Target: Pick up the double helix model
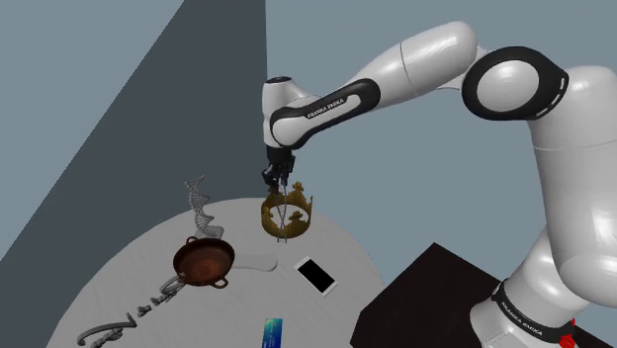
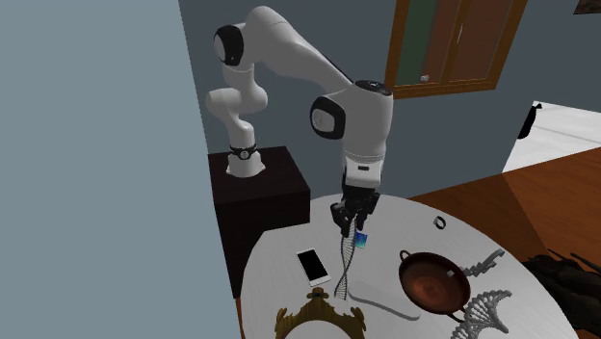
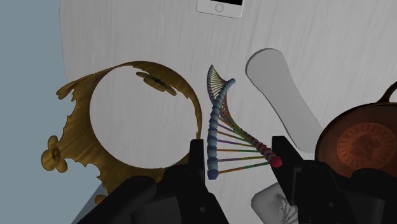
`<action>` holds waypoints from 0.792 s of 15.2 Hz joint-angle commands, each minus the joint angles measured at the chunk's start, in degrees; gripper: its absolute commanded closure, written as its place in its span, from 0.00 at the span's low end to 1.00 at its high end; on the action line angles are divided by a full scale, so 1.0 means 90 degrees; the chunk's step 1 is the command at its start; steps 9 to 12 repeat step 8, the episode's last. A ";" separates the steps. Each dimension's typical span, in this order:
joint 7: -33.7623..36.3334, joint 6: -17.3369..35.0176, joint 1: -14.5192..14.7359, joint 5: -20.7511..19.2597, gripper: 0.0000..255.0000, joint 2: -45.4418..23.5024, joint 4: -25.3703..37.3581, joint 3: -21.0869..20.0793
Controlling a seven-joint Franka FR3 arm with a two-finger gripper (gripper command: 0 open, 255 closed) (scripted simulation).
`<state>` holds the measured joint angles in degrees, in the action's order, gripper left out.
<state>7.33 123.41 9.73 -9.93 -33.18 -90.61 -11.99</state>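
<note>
two fingers of the gripper point(image 1: 281, 188) clasp the double helix model point(image 1: 285, 214) in the shoulder view, so it hangs toward six o'clock before the crown point(image 1: 305, 211). second exterior view: it dangles over the table point(image 2: 405, 231), phone point(image 2: 313, 264) at nine o'clock. wrist view: half-spread fingers pinch its rung ends, likely for steadiness.

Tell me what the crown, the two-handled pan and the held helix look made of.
The crown looks like dull gold metal, brassy with soft shading. The pan looks like copper, reddish-brown with a faint sheen. The double helix model may be painted plastic: blue-grey strands, multicoloured rungs.
</note>
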 commanded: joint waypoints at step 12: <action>-0.0055 -0.0454 -0.0020 0.0079 1.00 0.0290 0.0168 -0.0048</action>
